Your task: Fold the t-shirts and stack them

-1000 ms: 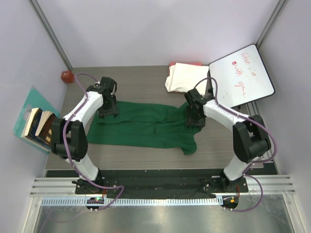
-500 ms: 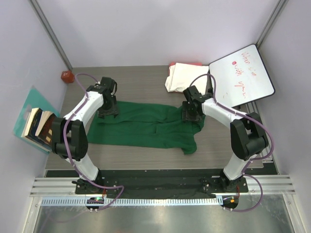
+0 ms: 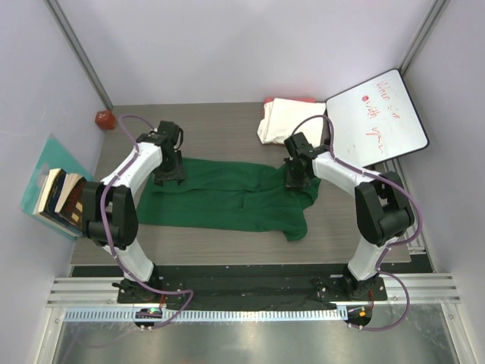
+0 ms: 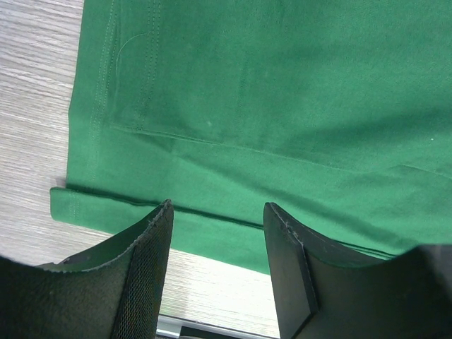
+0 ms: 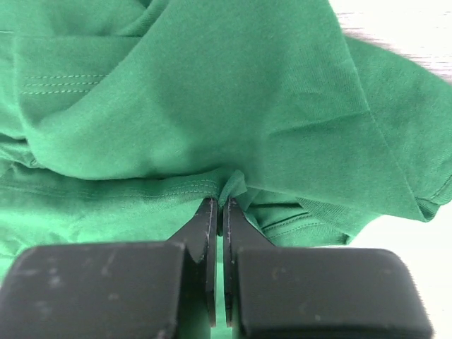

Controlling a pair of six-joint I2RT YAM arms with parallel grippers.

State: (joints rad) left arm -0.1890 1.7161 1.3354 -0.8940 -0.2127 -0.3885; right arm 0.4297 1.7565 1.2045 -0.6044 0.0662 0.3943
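Observation:
A dark green t-shirt (image 3: 227, 199) lies spread across the middle of the table, partly folded lengthwise. My left gripper (image 3: 168, 173) stands open over its far left corner. In the left wrist view the gripper (image 4: 219, 208) straddles the hem of the shirt (image 4: 268, 92) with nothing pinched. My right gripper (image 3: 297, 176) is at the shirt's far right end. In the right wrist view it (image 5: 220, 201) is shut on a small pinch of the green shirt (image 5: 212, 92) beside a stitched seam. A cream-white folded t-shirt (image 3: 290, 121) rests at the back on a red-pink cloth edge (image 3: 292, 100).
A white whiteboard (image 3: 377, 117) with red writing leans at the back right, close to the right arm. Several books (image 3: 59, 199) on a teal folder lie at the left wall. A small red object (image 3: 104, 119) sits in the back left corner.
My right gripper has shifted slightly toward the back left and has gone from open to shut on the green cloth. The left arm has stayed in place.

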